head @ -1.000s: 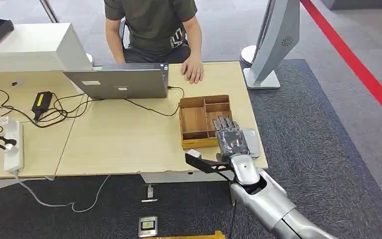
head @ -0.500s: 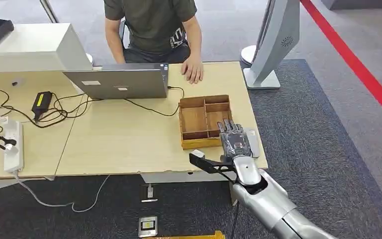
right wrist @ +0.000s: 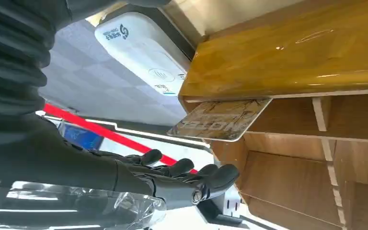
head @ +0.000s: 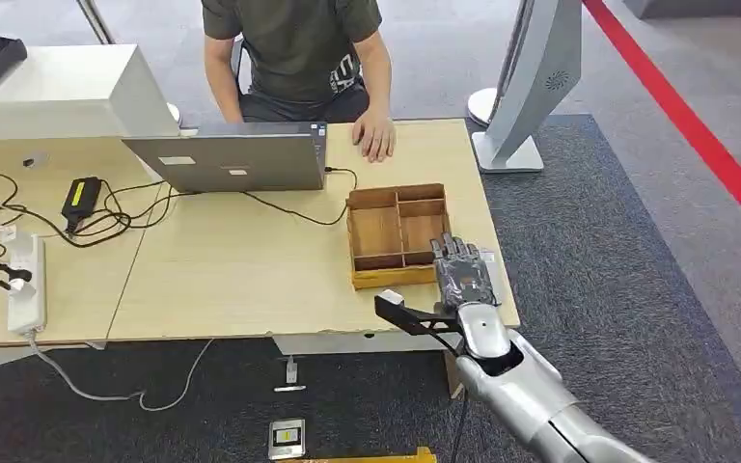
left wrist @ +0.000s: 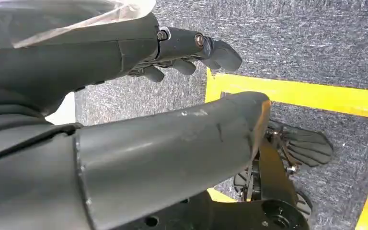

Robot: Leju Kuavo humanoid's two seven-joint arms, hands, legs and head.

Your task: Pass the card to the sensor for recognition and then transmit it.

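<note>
Beside the wooden tray (head: pixel 394 234) on the light desk (head: pixel 241 270), my right hand (head: pixel 463 278) hovers flat, fingers extended, holding nothing, just over the white sensor (right wrist: pixel 143 57).

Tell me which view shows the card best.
The right wrist view: the card shows its printed face, leaning in the wooden tray. In the head view the right hand covers that spot. The left wrist view faces the floor.

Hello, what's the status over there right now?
Left hand hanging, empty. Right hand at table edge beside tray. Card by its fingers, not held. White sensor close.
</note>
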